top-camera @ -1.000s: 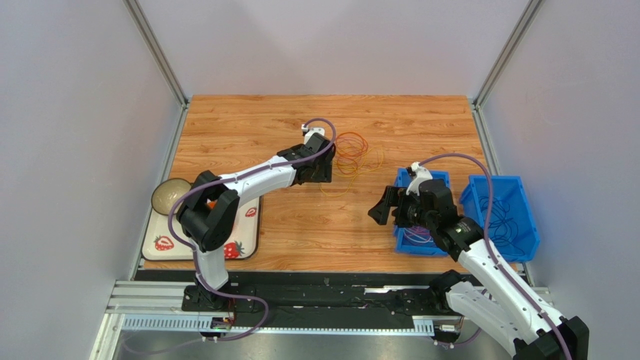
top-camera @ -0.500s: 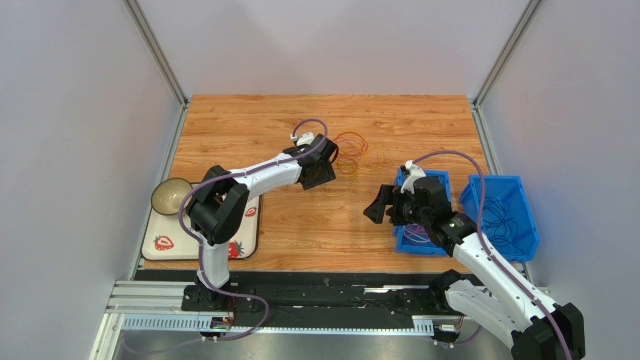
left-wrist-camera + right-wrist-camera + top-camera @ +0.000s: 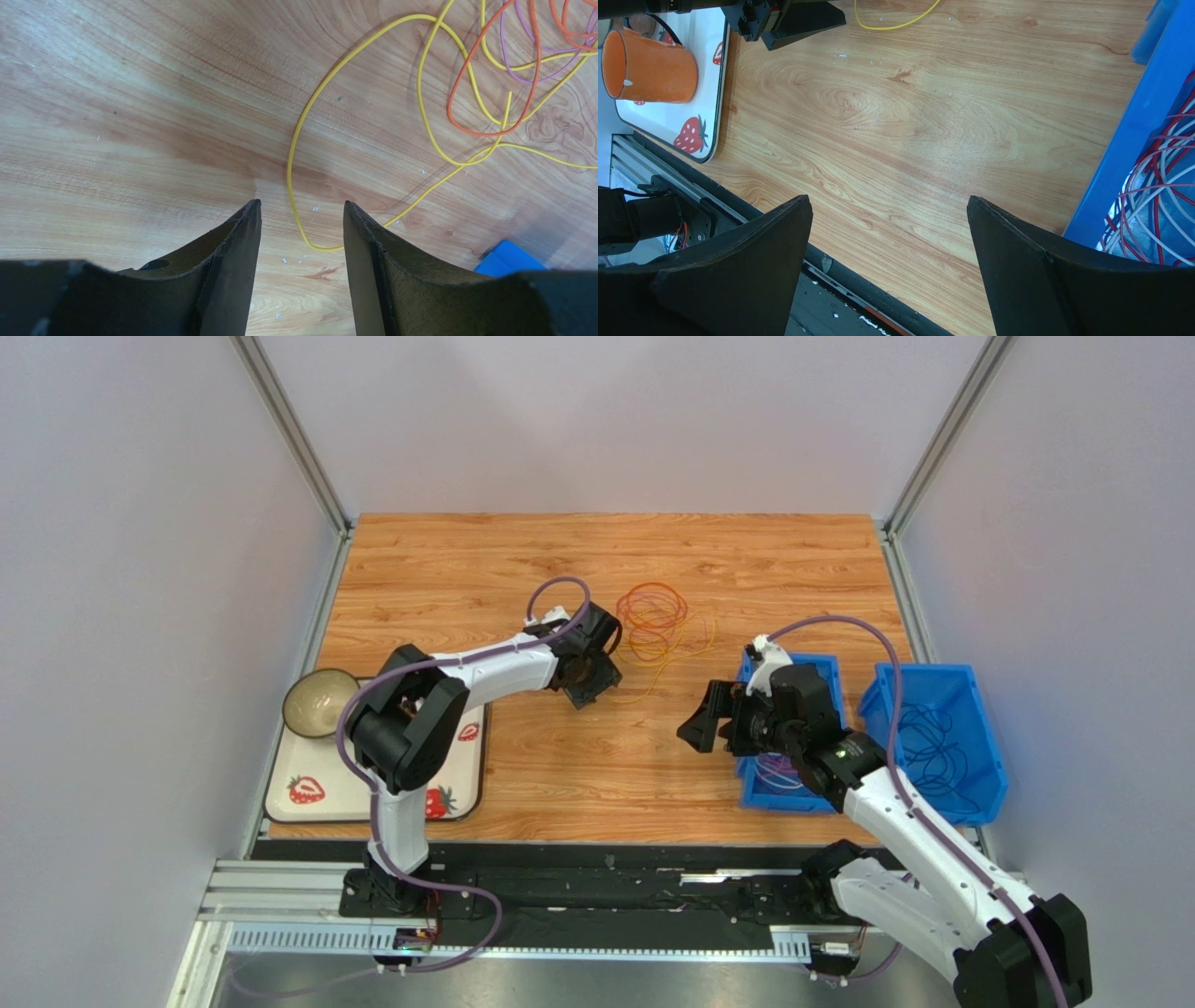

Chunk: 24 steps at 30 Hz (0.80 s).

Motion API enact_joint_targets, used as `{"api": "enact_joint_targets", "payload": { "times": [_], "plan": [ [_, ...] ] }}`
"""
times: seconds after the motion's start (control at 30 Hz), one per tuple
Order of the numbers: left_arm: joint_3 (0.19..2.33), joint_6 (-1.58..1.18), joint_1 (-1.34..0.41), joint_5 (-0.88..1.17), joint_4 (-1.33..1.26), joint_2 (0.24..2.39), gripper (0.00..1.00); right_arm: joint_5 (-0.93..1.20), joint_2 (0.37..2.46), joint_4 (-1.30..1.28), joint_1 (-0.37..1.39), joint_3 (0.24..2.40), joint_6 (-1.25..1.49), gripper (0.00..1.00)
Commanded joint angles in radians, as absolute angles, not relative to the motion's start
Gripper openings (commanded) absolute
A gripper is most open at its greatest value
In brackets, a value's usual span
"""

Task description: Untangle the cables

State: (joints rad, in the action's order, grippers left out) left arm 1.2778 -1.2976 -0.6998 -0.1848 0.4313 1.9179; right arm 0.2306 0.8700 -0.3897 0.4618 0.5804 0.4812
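Wooden table [image 3: 463,574], two arms at work.

Cables: loose tangle [image 3: 657,620] of orange, red and yellow loops lying on the wood just beyond the left arm's wrist, around table centre. In the left wrist view a yellow cable [image 3: 289,175] runs down from the tangle and bends back near the fingertips. An orange cable [image 3: 451,101] and a purple one cross it farther up. More cables, red and white [image 3: 1158,203], are heaped in the nearer blue bin [image 3: 821,669]. Second blue bin [image 3: 982,756] to its right also holds loops, colour unclear from above.

Left gripper [image 3: 300,210]: low over the wood at the tangle's near edge, jaws parted with a moderate gap, clamping nothing. The yellow loop's lowest bend sits in that gap. It may be brushing a finger, but the view is too tight to be sure.

Right gripper [image 3: 889,203]: jaws spread wide, empty, hanging over bare wood just left of the nearer bin, well apart from the tangle.

Left side of table: strawberry-print tray [image 3: 302,791] carrying a bowl [image 3: 320,703] and an orange cup [image 3: 647,66].
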Motion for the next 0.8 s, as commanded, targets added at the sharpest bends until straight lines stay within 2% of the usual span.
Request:
{"api": "enact_joint_targets", "payload": {
  "times": [0.0, 0.3, 0.4, 0.43, 0.47, 0.5, 0.57, 0.77],
  "plan": [
    [1.324, -1.353, -0.696, -0.166, 0.402, 1.951, 0.53, 0.242, 0.871, -0.373, 0.463, 0.569, 0.472, 0.89],
    [1.331, -1.439, -0.696, -0.175, 0.402, 1.991, 0.43, 0.256, 0.87, -0.368, 0.463, 0.565, 0.472, 0.89],
    [1.328, -1.447, -0.695, -0.172, 0.393, 2.0, 0.31, 0.258, 0.868, -0.367, 0.463, 0.563, 0.472, 0.89],
    [1.328, -1.445, -0.695, -0.169, 0.393, 2.005, 0.24, 0.259, 0.868, -0.367, 0.463, 0.563, 0.474, 0.89],
    [1.328, -1.445, -0.695, -0.169, 0.384, 2.008, 0.2, 0.261, 0.867, -0.367, 0.463, 0.563, 0.474, 0.89],
    [1.319, -1.443, -0.695, -0.167, 0.377, 2.009, 0.09, 0.261, 0.867, -0.367, 0.463, 0.561, 0.474, 0.89],
    [1.307, -1.451, -0.695, -0.161, 0.353, 2.008, 0.0, 0.261, 0.865, -0.365, 0.463, 0.558, 0.477, 0.89],
    [1.284, -1.419, -0.695, -0.163, 0.347, 1.958, 0.0, 0.256, 0.867, -0.365, 0.463, 0.554, 0.479, 0.89]
  ]
}}
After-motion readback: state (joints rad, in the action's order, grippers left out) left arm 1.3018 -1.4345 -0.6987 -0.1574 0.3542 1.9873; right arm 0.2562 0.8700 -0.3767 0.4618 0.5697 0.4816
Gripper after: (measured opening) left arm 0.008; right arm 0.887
